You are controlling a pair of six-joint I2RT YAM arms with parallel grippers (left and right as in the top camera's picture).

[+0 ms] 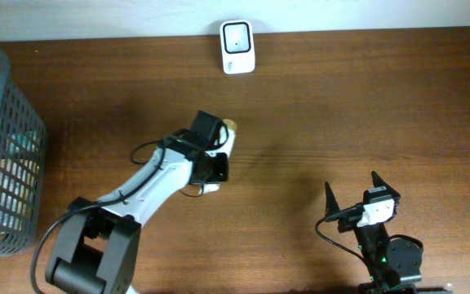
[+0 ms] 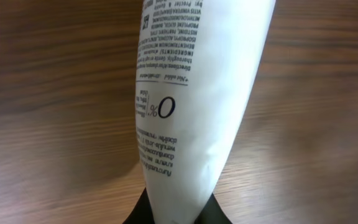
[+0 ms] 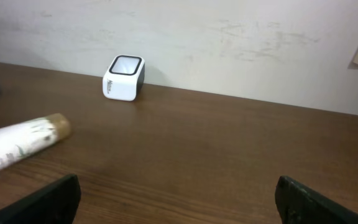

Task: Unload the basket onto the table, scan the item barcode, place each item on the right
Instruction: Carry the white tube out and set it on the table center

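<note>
Before the scanner (image 1: 237,46), left jaws grip the tube (image 2: 191,93), cap (image 1: 229,125) toward it; right jaws wide.

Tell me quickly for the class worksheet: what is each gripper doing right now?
Left gripper: closed on the white tube.
Right gripper: open, holding nothing.

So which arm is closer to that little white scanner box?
Left. The left fingers grip the white tube mid-table, in front of the scanner. The right fingers, open, sit farther away over the table's right side.
</note>
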